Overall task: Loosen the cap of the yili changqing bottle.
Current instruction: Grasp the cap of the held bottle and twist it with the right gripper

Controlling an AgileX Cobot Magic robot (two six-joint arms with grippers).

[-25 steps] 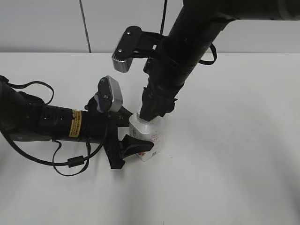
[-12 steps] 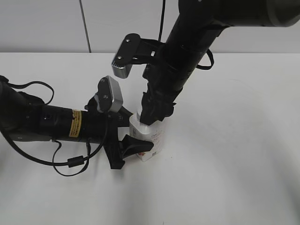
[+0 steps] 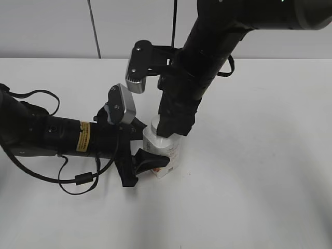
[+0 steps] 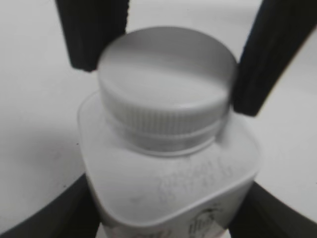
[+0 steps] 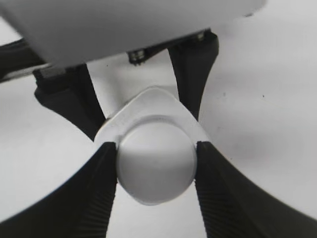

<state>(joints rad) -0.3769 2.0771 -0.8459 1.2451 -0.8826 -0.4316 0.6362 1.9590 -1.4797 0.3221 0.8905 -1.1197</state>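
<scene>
Bench white; cables lay at lower left of the exterior frame. Right arm blocked the top of the bottle at centre. Left gripper clamped the bottle body from the left. Right gripper came from above, fingers pressed against both sides of the cap.

White ribbed cap, white bottle with red-pink label print, black ridged tool fingers, white counter, yellow sticker on black arm.
</scene>
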